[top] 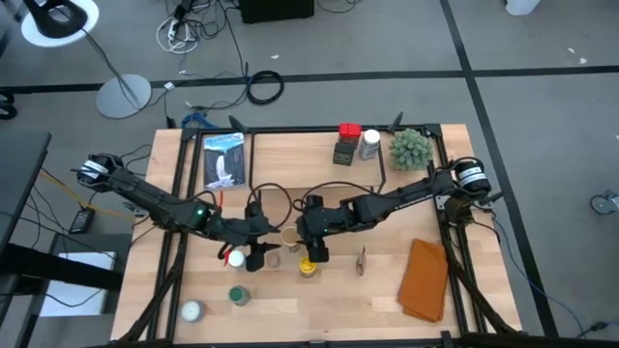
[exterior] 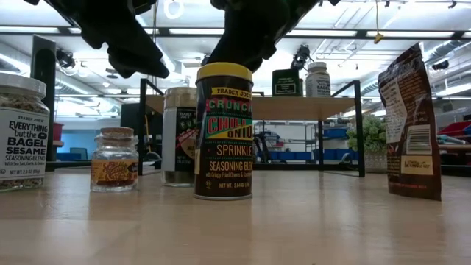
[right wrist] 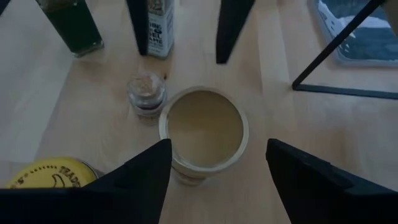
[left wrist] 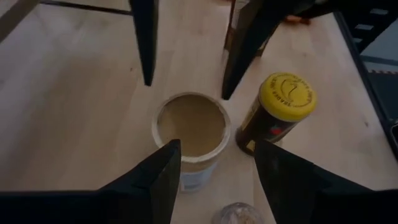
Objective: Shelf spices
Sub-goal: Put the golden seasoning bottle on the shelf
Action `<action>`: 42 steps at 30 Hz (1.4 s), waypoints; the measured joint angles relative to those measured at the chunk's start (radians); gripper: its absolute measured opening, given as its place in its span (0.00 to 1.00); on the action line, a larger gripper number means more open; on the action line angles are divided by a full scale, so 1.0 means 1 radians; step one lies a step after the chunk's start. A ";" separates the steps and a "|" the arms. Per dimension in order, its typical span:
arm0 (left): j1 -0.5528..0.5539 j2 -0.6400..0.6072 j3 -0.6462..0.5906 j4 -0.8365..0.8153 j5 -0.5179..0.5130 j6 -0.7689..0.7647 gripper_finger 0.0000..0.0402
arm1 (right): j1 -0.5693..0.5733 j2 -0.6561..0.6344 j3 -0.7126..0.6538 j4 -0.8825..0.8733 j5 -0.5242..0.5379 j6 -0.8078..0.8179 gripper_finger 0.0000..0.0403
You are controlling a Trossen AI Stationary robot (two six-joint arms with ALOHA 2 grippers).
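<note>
A jar with a flat tan lid (top: 288, 237) stands upright on the table in front of the shelf (top: 309, 157). My left gripper (left wrist: 214, 171) and my right gripper (right wrist: 214, 168) both hover open above it from opposite sides, their fingers straddling the lid (left wrist: 191, 126) without touching it. A yellow-lidded jar (top: 308, 266) and a small glass jar (right wrist: 146, 93) stand close beside it. In the low view both grippers hang above the jars' tops. Two spices (top: 353, 143) stand on the shelf plank.
A green-lidded jar (top: 238, 295) and a white-lidded jar (top: 191, 310) stand near the front left. An orange-brown cloth (top: 426, 280) lies at the right, a small pouch (top: 361, 259) beside it. A green plant (top: 409, 148) and a clear packet (top: 224, 159) sit at the back.
</note>
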 joint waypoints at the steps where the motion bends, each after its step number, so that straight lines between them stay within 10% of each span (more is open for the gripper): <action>1: 0.000 0.000 0.000 0.003 -0.005 0.000 0.53 | 0.000 0.000 0.000 -0.003 0.000 0.000 0.65; 42: 0.008 0.151 0.000 -0.029 -0.051 0.059 0.63 | 0.003 -0.001 -0.010 -0.074 -0.029 0.065 0.58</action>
